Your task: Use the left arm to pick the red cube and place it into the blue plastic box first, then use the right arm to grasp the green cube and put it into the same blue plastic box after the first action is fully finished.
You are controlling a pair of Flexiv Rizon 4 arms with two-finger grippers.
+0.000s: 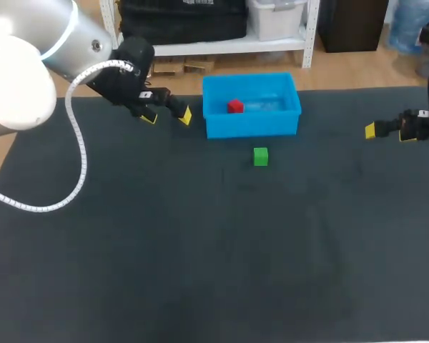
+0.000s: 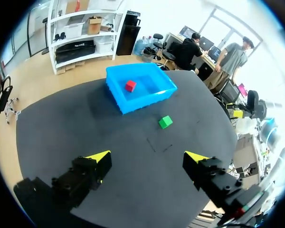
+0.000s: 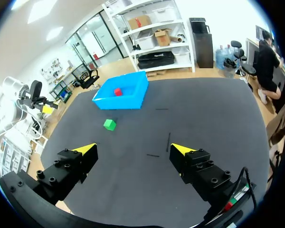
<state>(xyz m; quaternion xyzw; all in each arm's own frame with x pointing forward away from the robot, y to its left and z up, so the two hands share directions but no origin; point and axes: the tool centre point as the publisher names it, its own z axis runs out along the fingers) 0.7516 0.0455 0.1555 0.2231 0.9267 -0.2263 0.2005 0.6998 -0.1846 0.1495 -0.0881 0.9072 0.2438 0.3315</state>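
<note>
In the head view, the red cube (image 1: 234,106) is sitting inside the blue plastic box (image 1: 252,126), toward its left side. The box is resting at the far middle of the dark table (image 1: 200,250). The green cube (image 1: 260,156) is lying on the table just in front of the box, apart from its front wall. The left gripper (image 1: 167,116) is hanging just left of the box with its yellow-tipped fingers spread apart and gripping nothing. The right gripper (image 1: 388,133) is waiting well to the right of the box, and its fingers are also standing apart and empty.

In the left wrist view, the left gripper (image 2: 147,156) is showing both fingers wide apart, with only bare table (image 2: 61,128) between them. Ahead of it, the green cube (image 2: 165,122) is sitting on the table. Beyond the cube, the blue plastic box (image 2: 142,102) is holding the red cube (image 2: 130,85).

In the right wrist view, the right gripper (image 3: 133,148) is likewise standing with its fingers spread and nothing between them. The green cube (image 3: 109,124) is lying ahead of its left finger. Farther on, the blue plastic box (image 3: 118,103) is carrying the red cube (image 3: 118,91) inside it.
</note>
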